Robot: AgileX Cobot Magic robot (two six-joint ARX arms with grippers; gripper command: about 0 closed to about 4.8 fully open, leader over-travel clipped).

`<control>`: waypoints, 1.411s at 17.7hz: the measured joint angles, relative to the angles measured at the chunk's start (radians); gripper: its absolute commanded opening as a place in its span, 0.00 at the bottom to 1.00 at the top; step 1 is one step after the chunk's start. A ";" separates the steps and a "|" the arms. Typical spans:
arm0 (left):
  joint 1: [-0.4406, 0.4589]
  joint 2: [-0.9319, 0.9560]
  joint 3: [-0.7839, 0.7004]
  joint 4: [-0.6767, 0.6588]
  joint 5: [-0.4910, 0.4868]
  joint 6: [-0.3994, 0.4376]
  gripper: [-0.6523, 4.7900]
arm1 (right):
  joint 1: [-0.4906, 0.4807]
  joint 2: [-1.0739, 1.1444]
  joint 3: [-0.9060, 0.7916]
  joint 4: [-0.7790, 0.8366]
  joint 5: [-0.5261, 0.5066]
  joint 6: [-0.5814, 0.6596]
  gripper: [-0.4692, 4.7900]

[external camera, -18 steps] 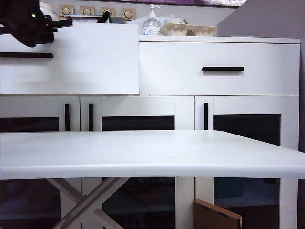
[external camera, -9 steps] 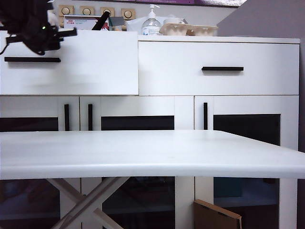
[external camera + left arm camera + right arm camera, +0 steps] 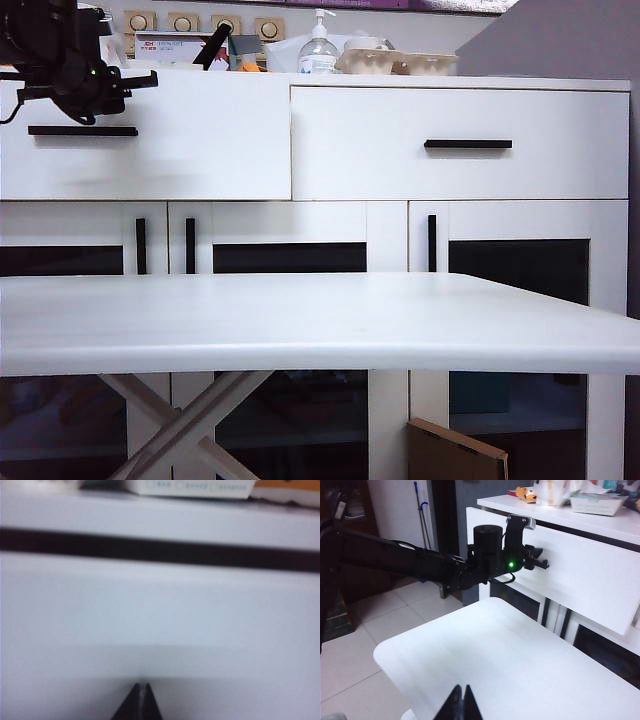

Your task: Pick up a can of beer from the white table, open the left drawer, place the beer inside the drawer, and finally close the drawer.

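Observation:
The left drawer (image 3: 200, 140), white with a slim black bar handle (image 3: 83, 130), sits almost level with the drawer beside it. In the right wrist view the drawer front (image 3: 590, 580) still stands a little proud of the cabinet. My left gripper (image 3: 140, 78) is shut and empty, its tips (image 3: 142, 685) right at the drawer's white front (image 3: 160, 610), above the handle. My right gripper (image 3: 462, 687) is shut and empty above the white table (image 3: 510, 660), near its edge. The can of beer is out of view.
The white table (image 3: 300, 320) fills the foreground. A right drawer (image 3: 460, 145) and glass-fronted doors (image 3: 290, 258) belong to the cabinet. A pump bottle (image 3: 318, 50), egg cartons (image 3: 395, 62) and boxes stand on its top. A cardboard box (image 3: 455, 455) lies on the floor.
The left drawer front has slid back into the cabinet, from well out to nearly flush. My left arm followed it in and lower. The right gripper stayed still.

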 measured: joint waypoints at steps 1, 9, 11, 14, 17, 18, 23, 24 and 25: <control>0.001 0.014 0.024 0.002 0.002 0.000 0.11 | 0.000 0.000 0.000 0.000 0.000 0.000 0.08; 0.003 0.161 0.224 -0.128 0.039 0.000 0.11 | 0.000 0.009 0.000 0.000 0.012 0.000 0.08; 0.006 0.159 0.225 -0.130 0.040 0.000 0.11 | 0.000 0.008 0.000 0.000 0.021 0.000 0.08; 0.018 0.159 0.225 -0.139 0.045 0.000 0.11 | 0.000 0.008 0.000 0.000 0.023 0.000 0.08; 0.033 0.160 0.264 -0.191 0.045 0.000 0.11 | 0.000 0.008 0.000 0.000 0.024 0.000 0.08; 0.036 0.160 0.288 -0.201 0.045 0.000 0.11 | 0.000 0.008 0.000 0.000 0.024 0.000 0.08; 0.037 0.157 0.333 -0.220 0.063 0.006 0.11 | 0.000 0.009 0.000 0.000 0.026 0.000 0.08; 0.037 0.146 0.331 -0.261 0.063 0.031 0.11 | 0.000 0.008 0.000 0.000 0.054 -0.002 0.08; 0.031 0.102 0.328 -0.341 0.066 0.046 0.11 | 0.000 0.004 0.000 0.000 0.110 -0.005 0.08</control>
